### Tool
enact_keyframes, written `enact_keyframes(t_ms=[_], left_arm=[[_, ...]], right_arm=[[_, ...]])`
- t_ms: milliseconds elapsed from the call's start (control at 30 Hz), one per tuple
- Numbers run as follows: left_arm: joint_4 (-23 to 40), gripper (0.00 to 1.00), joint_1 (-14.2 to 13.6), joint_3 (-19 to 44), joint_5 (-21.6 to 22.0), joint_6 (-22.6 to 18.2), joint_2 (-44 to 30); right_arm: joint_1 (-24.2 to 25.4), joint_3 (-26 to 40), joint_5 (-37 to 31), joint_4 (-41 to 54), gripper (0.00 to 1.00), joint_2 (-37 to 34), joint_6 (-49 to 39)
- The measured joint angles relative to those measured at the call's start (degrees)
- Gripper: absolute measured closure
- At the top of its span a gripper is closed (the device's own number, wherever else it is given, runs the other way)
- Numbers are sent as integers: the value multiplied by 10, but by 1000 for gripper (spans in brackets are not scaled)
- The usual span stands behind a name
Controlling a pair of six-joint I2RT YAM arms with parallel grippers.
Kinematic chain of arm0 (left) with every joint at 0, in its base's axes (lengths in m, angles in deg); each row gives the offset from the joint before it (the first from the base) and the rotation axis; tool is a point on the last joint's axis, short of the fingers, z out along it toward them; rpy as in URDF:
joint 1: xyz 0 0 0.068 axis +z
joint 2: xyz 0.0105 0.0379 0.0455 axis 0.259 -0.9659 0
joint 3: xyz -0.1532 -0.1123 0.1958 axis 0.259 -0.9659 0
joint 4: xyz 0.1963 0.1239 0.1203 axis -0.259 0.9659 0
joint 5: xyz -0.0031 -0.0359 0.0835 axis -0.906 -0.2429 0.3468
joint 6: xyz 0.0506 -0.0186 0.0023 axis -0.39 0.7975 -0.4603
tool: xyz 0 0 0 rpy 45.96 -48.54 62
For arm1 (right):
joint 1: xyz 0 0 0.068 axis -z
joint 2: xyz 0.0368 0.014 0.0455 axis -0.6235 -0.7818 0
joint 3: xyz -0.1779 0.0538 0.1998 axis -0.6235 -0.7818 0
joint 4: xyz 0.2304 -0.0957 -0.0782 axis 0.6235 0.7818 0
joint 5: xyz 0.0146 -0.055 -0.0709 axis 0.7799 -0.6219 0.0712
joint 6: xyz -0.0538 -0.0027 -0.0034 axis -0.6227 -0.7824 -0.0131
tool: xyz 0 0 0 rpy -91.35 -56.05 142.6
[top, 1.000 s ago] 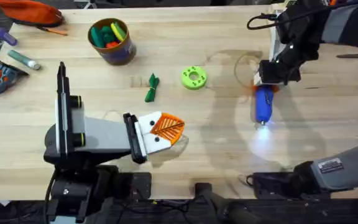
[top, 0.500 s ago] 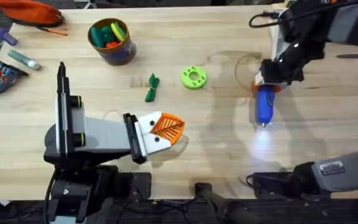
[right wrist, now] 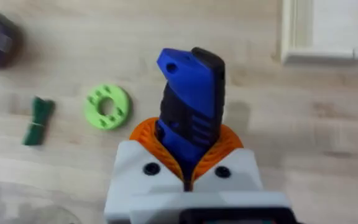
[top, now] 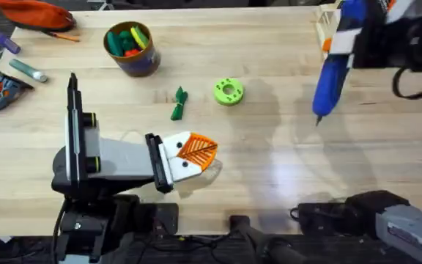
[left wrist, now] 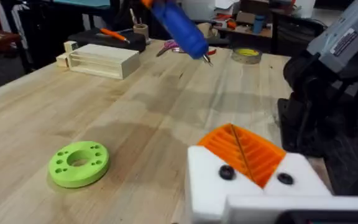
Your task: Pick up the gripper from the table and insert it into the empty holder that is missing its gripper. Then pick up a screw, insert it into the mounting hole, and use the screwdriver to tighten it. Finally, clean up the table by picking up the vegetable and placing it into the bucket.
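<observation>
**Screwdriver lifted, clamped in right hand**

Right hand [right wrist: 188,171] is clamped on the screwdriver [top: 333,62], held in the air over the counter [top: 269,169] at its far right, bit down. It looks rigid, smooth plastic and top-heavy, likely to twist; grip mid-body. Left hand [top: 196,152] rests low, fingers together, holding nothing. No readable writing.

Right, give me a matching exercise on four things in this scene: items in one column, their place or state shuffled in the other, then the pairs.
Items:
1. screwdriver
2. vegetable
3. bucket
4. disc

States:
A. lime green, ringed with holes
B. holding colourful toy pieces
C. lifted off the table, clamped in the right gripper
D. lying flat between the bucket and the disc

Pairs: 1-C, 2-D, 3-B, 4-A
</observation>
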Motion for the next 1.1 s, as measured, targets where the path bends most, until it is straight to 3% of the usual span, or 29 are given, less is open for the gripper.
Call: enact_keyframes(t_ms=[133, 400, 800, 933, 1100], left_arm=[[0, 988, 0, 0, 0, 0, 0], [0, 988, 0, 0, 0, 0, 0], [0, 988, 0, 0, 0, 0, 0], [0, 988, 0, 0, 0, 0, 0], [0, 988, 0, 0, 0, 0, 0]], right_arm=[[-19, 0, 39, -60, 978, 60, 0], [-27, 0, 199, -196, 979, 140, 2], [-29, 0, 457, -338, 979, 148, 9], [-56, 0, 499, -345, 979, 148, -9], [-129, 0, 520, -348, 979, 146, -63]])
